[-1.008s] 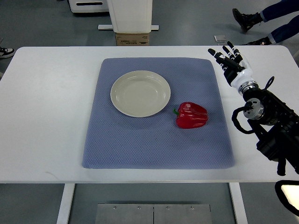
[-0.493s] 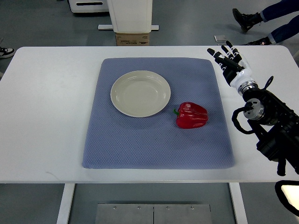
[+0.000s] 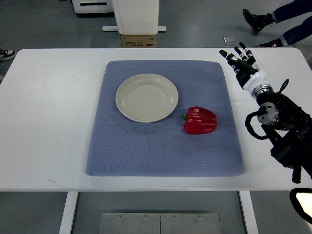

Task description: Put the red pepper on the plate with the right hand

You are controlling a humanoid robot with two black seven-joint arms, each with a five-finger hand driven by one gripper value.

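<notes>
You have a white table [image 3: 53, 122] bearing one blue-grey mat [image 3: 161, 146], laid flat at centre, its edges well inside the table's.

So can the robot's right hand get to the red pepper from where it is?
Probably yes. The right hand is open over the table's far right, and nothing lies between it and the red pepper on the blue mat. The plate sits off to the side.

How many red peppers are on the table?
1. The shiny red bell pepper lies on the blue-grey cloth mat, just right of the round cream plate and not touching it. Nothing seems to hide another.
</notes>
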